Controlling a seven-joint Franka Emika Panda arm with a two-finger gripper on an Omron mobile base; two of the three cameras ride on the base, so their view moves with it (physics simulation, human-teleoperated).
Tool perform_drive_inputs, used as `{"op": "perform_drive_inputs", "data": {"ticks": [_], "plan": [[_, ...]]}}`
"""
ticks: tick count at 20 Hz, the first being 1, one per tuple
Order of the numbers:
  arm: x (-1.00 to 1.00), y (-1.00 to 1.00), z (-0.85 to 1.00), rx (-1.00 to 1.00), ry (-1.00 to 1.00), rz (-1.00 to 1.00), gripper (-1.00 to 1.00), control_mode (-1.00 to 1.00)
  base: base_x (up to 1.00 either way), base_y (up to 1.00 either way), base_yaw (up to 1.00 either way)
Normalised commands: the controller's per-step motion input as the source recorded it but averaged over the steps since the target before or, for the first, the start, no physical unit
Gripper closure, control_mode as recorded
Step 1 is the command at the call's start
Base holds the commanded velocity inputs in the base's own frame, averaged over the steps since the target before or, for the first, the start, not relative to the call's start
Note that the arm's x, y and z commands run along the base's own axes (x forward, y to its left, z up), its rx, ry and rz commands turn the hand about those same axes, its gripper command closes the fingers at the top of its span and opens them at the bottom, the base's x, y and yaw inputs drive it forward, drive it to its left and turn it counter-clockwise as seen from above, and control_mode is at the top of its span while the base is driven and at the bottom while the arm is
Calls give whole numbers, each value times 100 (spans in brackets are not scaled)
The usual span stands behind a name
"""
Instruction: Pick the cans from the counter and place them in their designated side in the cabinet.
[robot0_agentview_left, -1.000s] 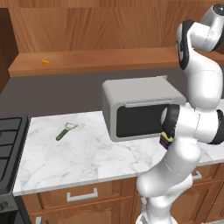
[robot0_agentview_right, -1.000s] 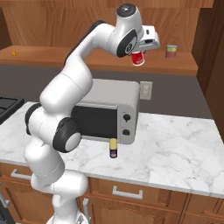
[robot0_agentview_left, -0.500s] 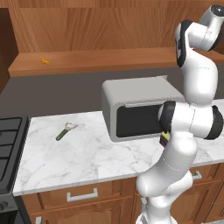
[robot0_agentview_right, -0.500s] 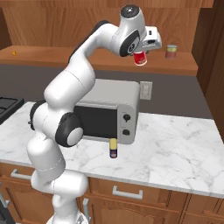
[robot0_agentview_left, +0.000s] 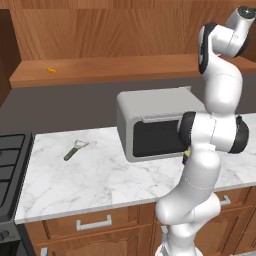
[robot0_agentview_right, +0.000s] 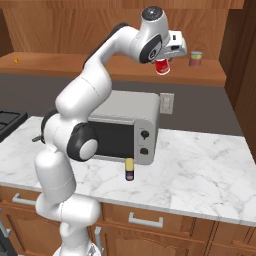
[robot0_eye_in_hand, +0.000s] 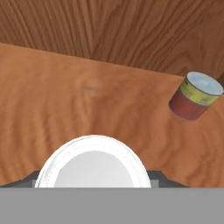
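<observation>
1. Carrying the red can (robot0_agentview_right: 162, 66) over the cabinet (robot0_agentview_right: 100, 66) shelf, the gripper (robot0_agentview_right: 166, 56) has its jaws clamped on it, white top filling the hand view's 6 o'clock.
2. Good practice here: lower it upright onto bare wood, well short of the red-and-yellow can (robot0_agentview_right: 195, 58) at 3 o'clock, and release only once seated.
3. The blue can (robot0_agentview_right: 129, 169) waits on the counter (robot0_agentview_right: 200, 170), just before the microwave (robot0_agentview_right: 127, 125).
4. Against a second ago, the held can has barely shifted; the grip is unchanged.
</observation>
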Motion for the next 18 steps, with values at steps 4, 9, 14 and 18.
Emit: {"op": "perform_drive_inputs", "data": {"ticks": [4, 9, 14, 18], "plan": [[20, -6, -4, 1, 3, 0, 100, -100, 0, 0, 0], [20, -5, -5, 1, 4, 0, -100, -100, 0, 0, 0], [10, -9, -2, 2, 1, 1, -100, -100, 0, 0, 0], [0, -17, 0, 4, -4, 3, -100, -100, 0, 0, 0]]}}
